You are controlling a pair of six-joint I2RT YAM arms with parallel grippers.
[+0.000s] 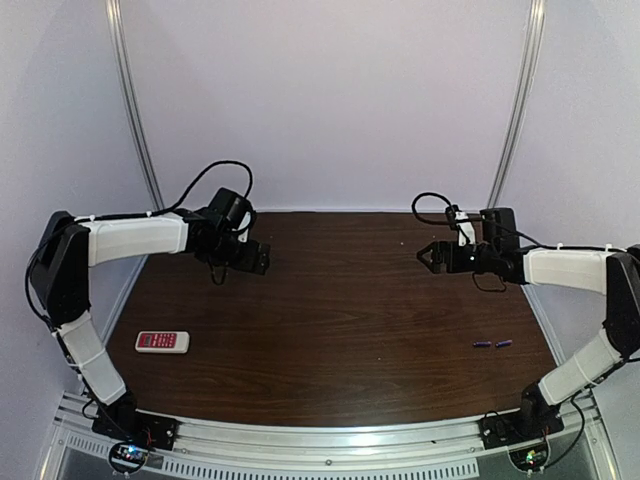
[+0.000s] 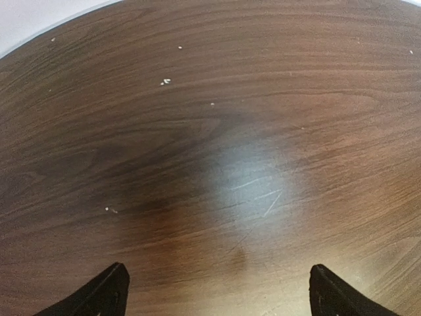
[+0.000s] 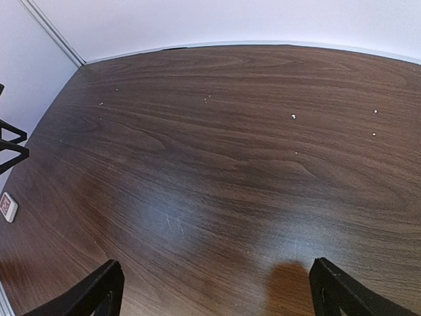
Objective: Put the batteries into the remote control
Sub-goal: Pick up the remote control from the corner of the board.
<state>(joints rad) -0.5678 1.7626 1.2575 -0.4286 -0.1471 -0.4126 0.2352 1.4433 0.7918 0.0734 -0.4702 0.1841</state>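
In the right wrist view the remote (image 3: 6,207) is cut off by the left edge, so only a corner of its reddish face shows. The dark shape above it at the same edge is too clipped to identify. Each wrist view shows only the tips of its own fingers (image 2: 108,293) (image 3: 105,289) at the bottom corners. The two batteries (image 1: 492,343) are so small from above that they read as slim purple slivers lying nearly end to end, and it is unclear whether they touch. There is one remote (image 1: 162,341), lying flat with its reddish, button side up near the left front of the table (image 1: 340,320). The batteries lie near the right front, well apart from it. Both arms reach toward the back half of the table. The left gripper (image 1: 252,260) hangs above bare wood with its fingers spread wide and nothing between them. The right gripper (image 1: 430,255) is also spread wide and empty, facing the left one across the table. Pale specks (image 2: 164,81) dot the dark wood. Nothing lies between either gripper and the remote or the batteries.
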